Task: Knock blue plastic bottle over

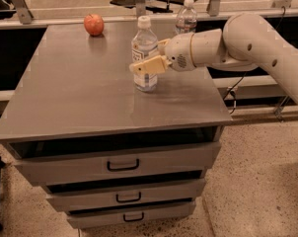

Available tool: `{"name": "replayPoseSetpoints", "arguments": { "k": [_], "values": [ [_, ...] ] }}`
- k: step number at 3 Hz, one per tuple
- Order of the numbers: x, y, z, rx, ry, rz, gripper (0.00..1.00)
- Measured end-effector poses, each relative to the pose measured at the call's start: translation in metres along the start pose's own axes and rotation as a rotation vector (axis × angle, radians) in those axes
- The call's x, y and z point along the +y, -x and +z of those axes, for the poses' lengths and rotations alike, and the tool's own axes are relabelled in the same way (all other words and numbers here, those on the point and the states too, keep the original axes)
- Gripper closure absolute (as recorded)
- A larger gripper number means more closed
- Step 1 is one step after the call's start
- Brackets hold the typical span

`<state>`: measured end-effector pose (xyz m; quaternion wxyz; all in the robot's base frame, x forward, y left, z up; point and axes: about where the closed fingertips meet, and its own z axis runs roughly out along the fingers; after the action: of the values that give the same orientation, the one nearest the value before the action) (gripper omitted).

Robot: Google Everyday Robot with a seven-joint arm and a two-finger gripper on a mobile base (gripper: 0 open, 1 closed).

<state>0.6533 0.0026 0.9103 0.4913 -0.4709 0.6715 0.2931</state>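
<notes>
Camera view — bottle (pixel 145 37) label half-hidden behind jaws

looks like a lab or workshop to me — grey steel drawer cabinet (pixel 124 164) on speckled floor (pixel 257 181), metal framing (pixel 20 9) behind it — my gripper (pixel 145 63) above the cabinet's top.

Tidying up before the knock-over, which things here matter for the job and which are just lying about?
Job: wide bluish clear plastic bottle with white cap; gripper at its label.
Lying about: round red apple; slim ribbed clear bottle.
</notes>
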Motion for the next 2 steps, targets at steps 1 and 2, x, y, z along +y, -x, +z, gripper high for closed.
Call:
{"name": "replayPoseSetpoints", "arguments": {
  "k": [1,2],
  "values": [
    [-0.006,0.011,0.015,0.003,-0.004,-0.008,0.65],
    [-0.011,0.030,0.033,0.075,0.008,-0.042,0.88]
  ]
}}
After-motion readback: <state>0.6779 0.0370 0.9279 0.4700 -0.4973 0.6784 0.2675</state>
